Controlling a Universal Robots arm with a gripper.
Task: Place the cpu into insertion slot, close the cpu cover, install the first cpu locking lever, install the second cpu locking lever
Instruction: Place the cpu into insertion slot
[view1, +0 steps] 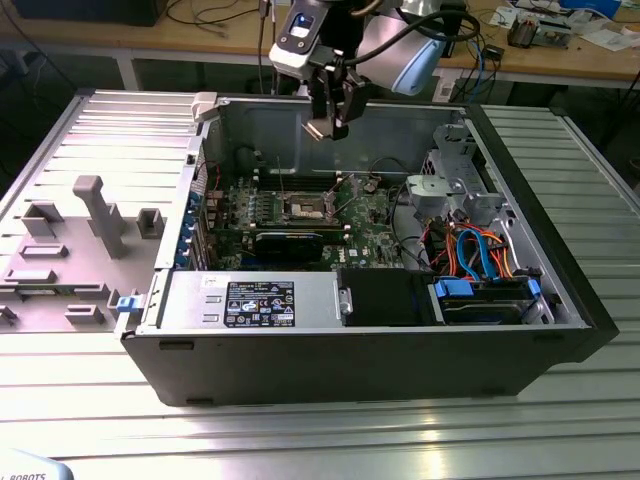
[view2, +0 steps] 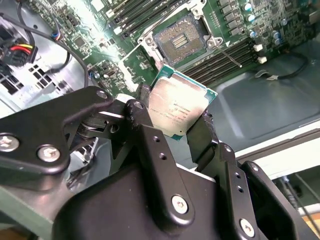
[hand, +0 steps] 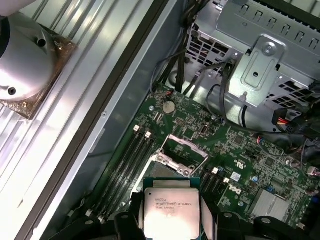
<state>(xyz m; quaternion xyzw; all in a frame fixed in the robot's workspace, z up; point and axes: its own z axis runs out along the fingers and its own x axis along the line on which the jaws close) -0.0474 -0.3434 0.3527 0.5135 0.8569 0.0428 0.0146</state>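
Observation:
My gripper (view1: 328, 118) hangs above the open computer case, shut on the cpu (view1: 318, 130). In both wrist views the cpu (view2: 179, 107) (hand: 171, 205) is a flat square chip with a silver top, clamped by its edges between the black fingers (view2: 145, 130). The insertion slot (view1: 307, 208) lies well below on the green board, its dark pin field (view2: 182, 41) bare inside a silver rim. In the first wrist view the cpu cover (hand: 173, 160), a thin silver frame, stands tilted up over the slot. A thin lever rod (view2: 231, 54) sticks out beside the slot.
Inside the case wall (view1: 240, 125) are memory slots (view2: 235, 47), a black graphics card (view1: 288, 243), a silver power supply (view1: 250, 300), a drive cage (view1: 455, 185) and orange and blue cables (view1: 480, 250). A grey fixture tray (view1: 70, 250) lies at the exterior view's left.

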